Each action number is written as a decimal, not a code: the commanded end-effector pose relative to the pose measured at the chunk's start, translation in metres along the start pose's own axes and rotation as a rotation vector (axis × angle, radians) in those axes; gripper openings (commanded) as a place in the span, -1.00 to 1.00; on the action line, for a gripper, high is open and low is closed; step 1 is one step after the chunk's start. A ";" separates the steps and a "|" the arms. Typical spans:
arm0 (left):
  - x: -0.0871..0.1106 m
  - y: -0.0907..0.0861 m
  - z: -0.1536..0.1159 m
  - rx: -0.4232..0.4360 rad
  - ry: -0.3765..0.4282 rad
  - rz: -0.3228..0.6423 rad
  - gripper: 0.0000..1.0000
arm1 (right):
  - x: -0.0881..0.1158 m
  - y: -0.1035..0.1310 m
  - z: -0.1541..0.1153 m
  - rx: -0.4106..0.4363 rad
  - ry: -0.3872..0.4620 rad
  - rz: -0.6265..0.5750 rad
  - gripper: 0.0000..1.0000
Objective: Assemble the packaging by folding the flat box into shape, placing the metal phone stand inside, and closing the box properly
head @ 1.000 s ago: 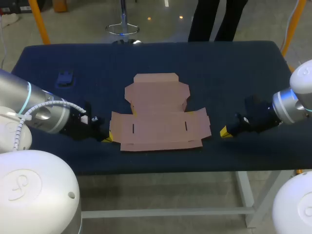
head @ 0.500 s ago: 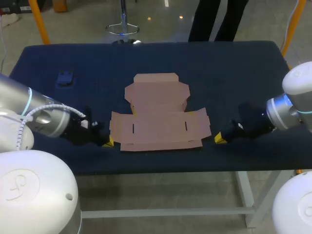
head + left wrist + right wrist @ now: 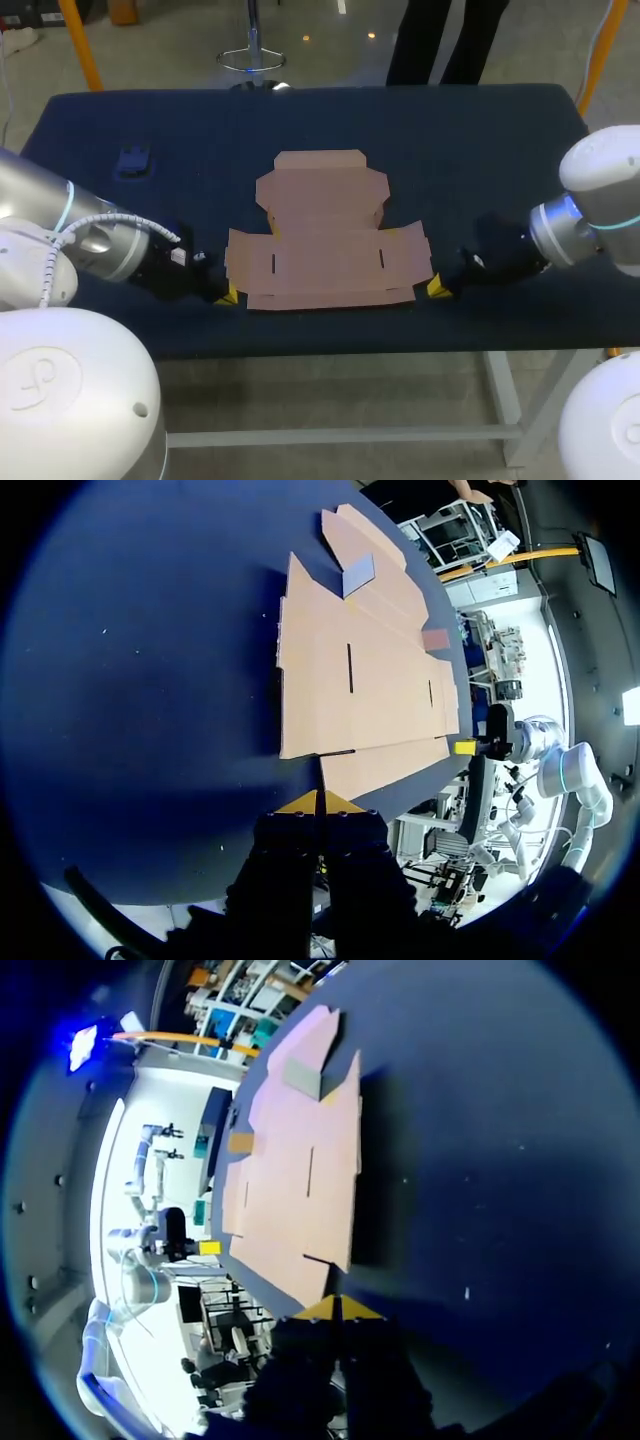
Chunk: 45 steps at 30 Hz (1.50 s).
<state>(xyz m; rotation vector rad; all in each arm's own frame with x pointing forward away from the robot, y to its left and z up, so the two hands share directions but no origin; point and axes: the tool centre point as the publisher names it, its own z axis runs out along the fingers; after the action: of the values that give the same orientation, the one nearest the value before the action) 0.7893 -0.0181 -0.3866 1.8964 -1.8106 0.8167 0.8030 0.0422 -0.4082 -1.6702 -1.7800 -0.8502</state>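
The flat box [image 3: 325, 245] is plain brown cardboard, die-cut with flaps, tabs and two thin slots. It lies unfolded at the middle of the dark blue cloth-covered bench [image 3: 480, 150]. The left claw [image 3: 228, 295] and right claw [image 3: 436, 288], yellow tips pressed together, sit just beside its front corners. A small dark object [image 3: 133, 159] far back on the left is too indistinct to identify.

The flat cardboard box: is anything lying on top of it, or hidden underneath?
Nothing lies on the flat box; its cardboard face is bare. It rests on the dark table. Anything beneath the cardboard is covered and cannot be seen.
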 end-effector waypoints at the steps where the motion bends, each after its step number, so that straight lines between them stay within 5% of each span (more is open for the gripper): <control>1: -0.005 -0.004 0.006 -0.012 0.008 -0.006 -1.00 | -0.002 0.002 0.008 0.005 0.010 -0.001 -1.00; 45: -0.011 0.000 0.031 -0.106 0.056 -0.049 -1.00 | -0.001 0.013 0.030 0.024 0.002 0.015 -1.00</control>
<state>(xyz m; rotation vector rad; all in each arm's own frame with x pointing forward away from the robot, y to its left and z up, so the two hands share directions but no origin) 0.7896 -0.0297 -0.4133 1.8355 -1.7331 0.7414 0.8149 0.0629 -0.4247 -1.6665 -1.7686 -0.8214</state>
